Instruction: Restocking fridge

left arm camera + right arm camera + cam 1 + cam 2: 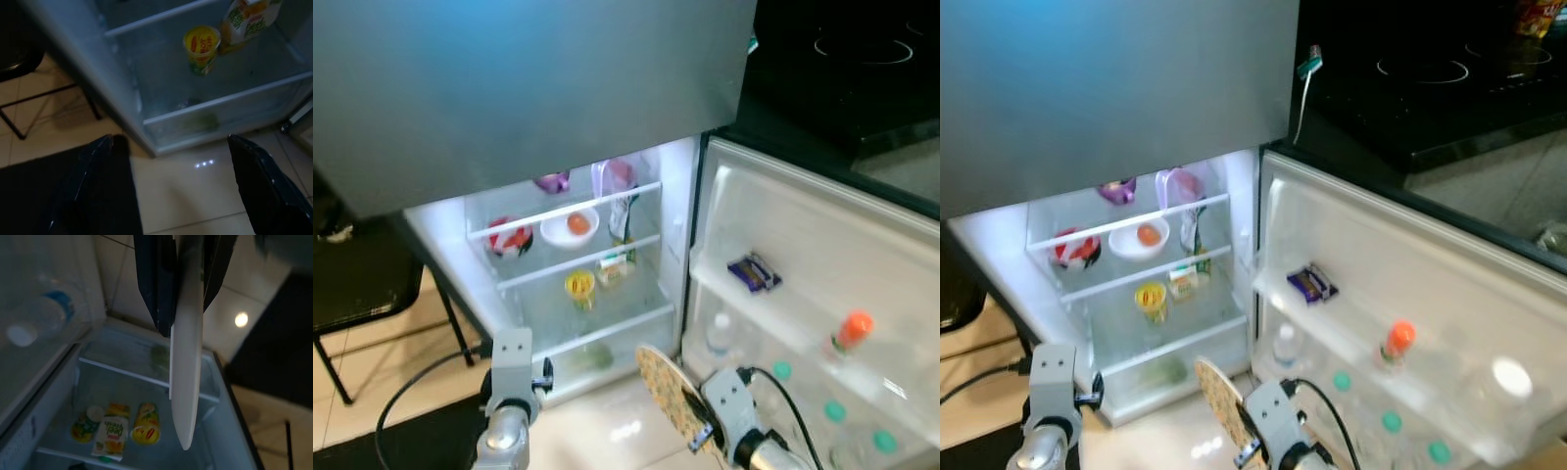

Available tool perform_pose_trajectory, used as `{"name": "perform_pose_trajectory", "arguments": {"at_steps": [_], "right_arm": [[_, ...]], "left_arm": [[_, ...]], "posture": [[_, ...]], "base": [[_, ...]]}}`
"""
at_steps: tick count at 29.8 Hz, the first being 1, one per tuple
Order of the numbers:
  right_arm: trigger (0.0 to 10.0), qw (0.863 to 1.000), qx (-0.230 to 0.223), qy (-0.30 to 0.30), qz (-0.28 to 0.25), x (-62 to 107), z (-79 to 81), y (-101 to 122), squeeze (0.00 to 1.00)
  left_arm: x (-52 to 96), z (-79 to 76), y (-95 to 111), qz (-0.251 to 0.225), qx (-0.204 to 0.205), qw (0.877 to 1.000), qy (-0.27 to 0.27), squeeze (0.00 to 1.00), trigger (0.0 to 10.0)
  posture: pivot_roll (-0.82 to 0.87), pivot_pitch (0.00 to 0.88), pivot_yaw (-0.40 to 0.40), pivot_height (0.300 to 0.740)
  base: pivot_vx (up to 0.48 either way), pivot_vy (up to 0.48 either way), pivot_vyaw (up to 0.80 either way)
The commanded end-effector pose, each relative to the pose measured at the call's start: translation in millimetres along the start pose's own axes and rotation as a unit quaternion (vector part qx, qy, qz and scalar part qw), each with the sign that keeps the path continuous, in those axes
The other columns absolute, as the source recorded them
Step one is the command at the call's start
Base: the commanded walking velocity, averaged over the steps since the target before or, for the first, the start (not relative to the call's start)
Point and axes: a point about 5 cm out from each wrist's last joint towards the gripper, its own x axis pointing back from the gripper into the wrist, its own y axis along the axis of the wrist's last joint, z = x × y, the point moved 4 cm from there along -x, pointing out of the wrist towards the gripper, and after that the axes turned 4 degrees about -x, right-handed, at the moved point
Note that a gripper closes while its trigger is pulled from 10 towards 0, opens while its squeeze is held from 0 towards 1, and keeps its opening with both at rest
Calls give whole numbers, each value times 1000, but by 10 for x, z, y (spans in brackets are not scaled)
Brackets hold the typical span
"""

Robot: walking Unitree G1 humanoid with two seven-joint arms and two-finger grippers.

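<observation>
The fridge (677,196) stands open and lit, its door (803,225) swung out to my right. My right gripper (188,308) is shut on a round patterned plate (668,397), held on edge low in front of the bottom shelf and the door. My left gripper (171,142) is open and holds nothing, hanging over the floor before the bottom drawer. On the shelves sit a yellow cup (578,285), a juice carton (612,264), a white bowl with an orange (571,227) and a red and white bowl (509,239).
The door shelves carry a dark blue packet (754,272), an orange-capped bottle (850,331) and a water bottle (720,333). A black chair (362,294) stands left of the fridge, with a dark mat (401,431) on the tiled floor. A black cooktop (842,59) lies above the door.
</observation>
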Motion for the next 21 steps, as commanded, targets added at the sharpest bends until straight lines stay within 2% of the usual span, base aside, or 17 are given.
{"name": "perform_pose_trajectory", "arguments": {"at_steps": [1, 10, 21], "right_arm": [[10000, 1000, 11, 18, -12, -21, 95, 47, 0], [10000, 1000, 13, 1, -9, -15, 37, 42, 0], [10000, 1000, 0, -18, -6, -17, -13, 38, 0]], "left_arm": [[49, 35, -131, 19, -4, 1000, 8, 0, 10000], [56, 11, -158, 25, -4, 1000, 4, 0, 10000], [52, 10, -162, 29, -5, 1000, 4, 0, 10000]], "posture": [[-70, 90, 51, 737], [-72, 90, 51, 737], [-71, 95, 54, 737]], "base": [[0, 0, 600], [0, 0, 708], [0, 0, 0]]}}
